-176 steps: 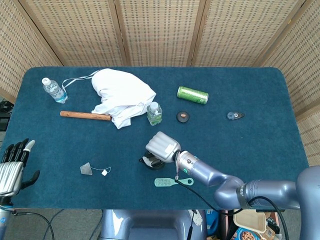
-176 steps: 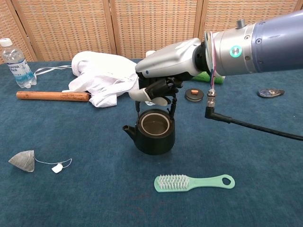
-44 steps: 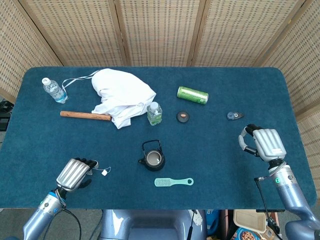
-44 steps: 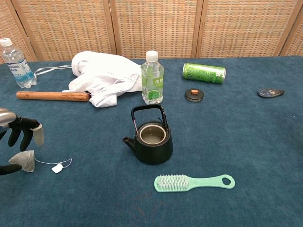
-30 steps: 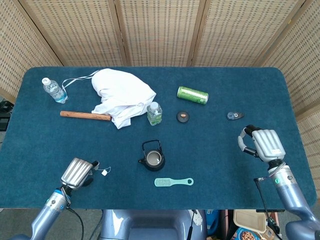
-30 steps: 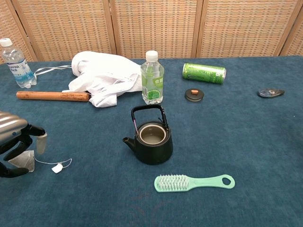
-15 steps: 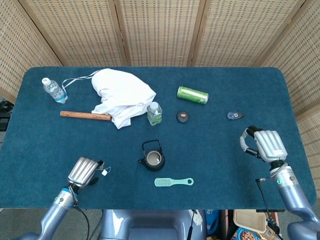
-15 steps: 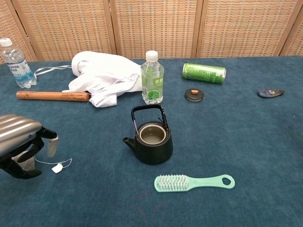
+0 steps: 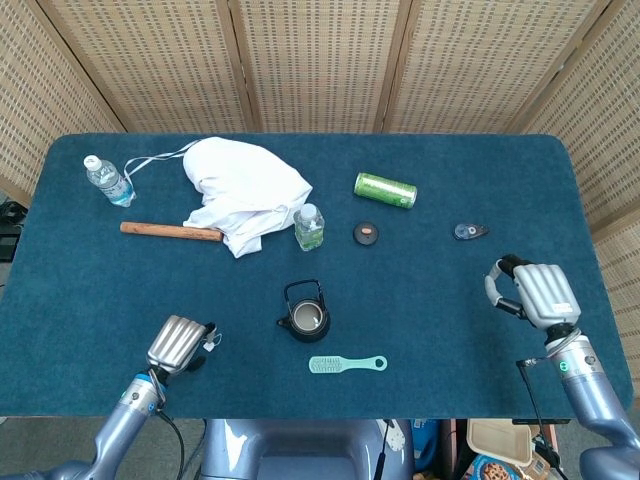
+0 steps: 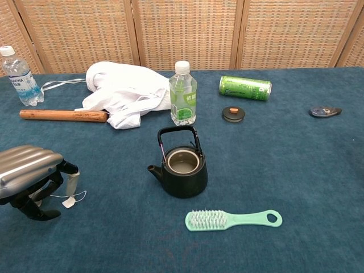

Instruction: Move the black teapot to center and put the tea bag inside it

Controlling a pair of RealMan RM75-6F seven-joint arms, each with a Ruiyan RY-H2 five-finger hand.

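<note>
Black teapot (image 10: 181,170): upright near the middle of the blue surface (image 9: 450,300), lid off, handle raised, spout toward the left robot hand's side.

Tea bag: pouch mostly hidden under the left robot hand; its string and white paper tag (image 10: 69,201) show, lying on the surface just beside the fingers.

Left robot hand (image 10: 31,176): well left of the teapot, low over the surface, fingers curled down over the spot where the string ends. Whether the pouch is gripped cannot be told.

Right robot hand (image 9: 535,293): well right of the teapot, near the surface's edge, fingers curled in with nothing in them.

Green brush (image 10: 233,219): lying flat just in front of the teapot, bristles up.

Small water bottle (image 10: 183,93): upright just behind the teapot.

White cloth (image 10: 122,91): heaped behind and left of the teapot, touching the small water bottle's side in the head view.

Wooden stick (image 10: 62,115): lying flat at the cloth's left edge.

Second water bottle (image 10: 18,75): far left, behind the stick.

Green can (image 10: 245,87): on its side, behind and right of the teapot.

Black round lid (image 10: 233,114): between the can and the teapot.

Small dark object (image 10: 325,111): far right; too small to identify.
</note>
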